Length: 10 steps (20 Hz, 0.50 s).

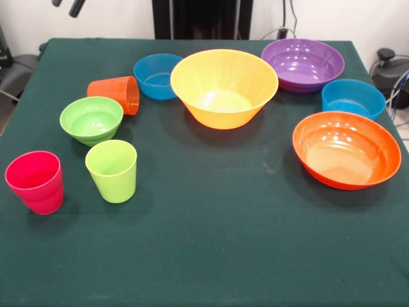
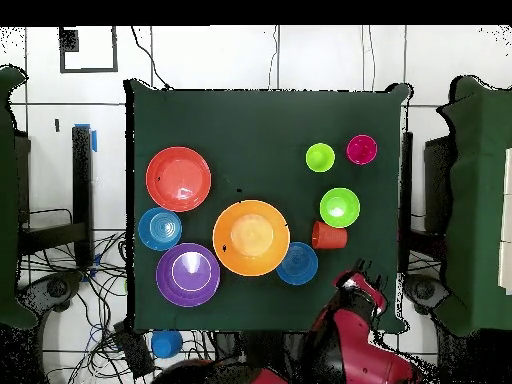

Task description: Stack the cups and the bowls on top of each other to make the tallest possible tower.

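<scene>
No tower stands; everything lies apart on the green table (image 1: pixel 204 243). The big yellow-orange bowl (image 1: pixel 223 86) (image 2: pixel 251 237) is at centre back. Around it are the purple bowl (image 1: pixel 302 64) (image 2: pixel 188 274), two blue bowls (image 1: pixel 156 75) (image 1: pixel 353 98), the red-orange bowl (image 1: pixel 346 148) (image 2: pixel 178 179) and the small green bowl (image 1: pixel 91 119) (image 2: pixel 340 207). The orange cup (image 1: pixel 116 93) (image 2: pixel 328 236) lies on its side. The lime green cup (image 1: pixel 112 169) and the pinkish red cup (image 1: pixel 35 181) stand upright. The gripper (image 1: pixel 67 5) (image 2: pixel 358 272) is open and empty, drawn back beyond the orange cup. The big pink bowl is out of view.
The red arm (image 2: pixel 355 335) sits at the table's robot-side edge. A small blue round thing (image 2: pixel 167 343) lies off the table among cables. Dark furniture stands at both sides of the table.
</scene>
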Motion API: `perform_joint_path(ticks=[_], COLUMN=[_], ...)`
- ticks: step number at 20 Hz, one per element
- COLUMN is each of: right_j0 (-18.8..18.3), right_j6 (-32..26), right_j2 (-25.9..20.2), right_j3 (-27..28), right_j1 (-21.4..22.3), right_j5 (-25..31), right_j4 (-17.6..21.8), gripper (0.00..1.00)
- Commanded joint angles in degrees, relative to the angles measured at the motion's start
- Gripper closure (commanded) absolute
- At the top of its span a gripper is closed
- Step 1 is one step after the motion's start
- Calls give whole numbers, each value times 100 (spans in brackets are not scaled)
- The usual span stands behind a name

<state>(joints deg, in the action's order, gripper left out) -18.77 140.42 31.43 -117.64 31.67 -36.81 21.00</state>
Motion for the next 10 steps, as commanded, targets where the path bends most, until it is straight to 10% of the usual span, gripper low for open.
perform_joint_path(ticks=[1, 10], right_j0=[-148, -59], right_j6=[505, 521], right_j2=[-1388, -1703], right_j3=[378, 185], right_j1=[344, 602], right_j5=[1338, 1669], right_j4=[451, 88], gripper=[0, 0])
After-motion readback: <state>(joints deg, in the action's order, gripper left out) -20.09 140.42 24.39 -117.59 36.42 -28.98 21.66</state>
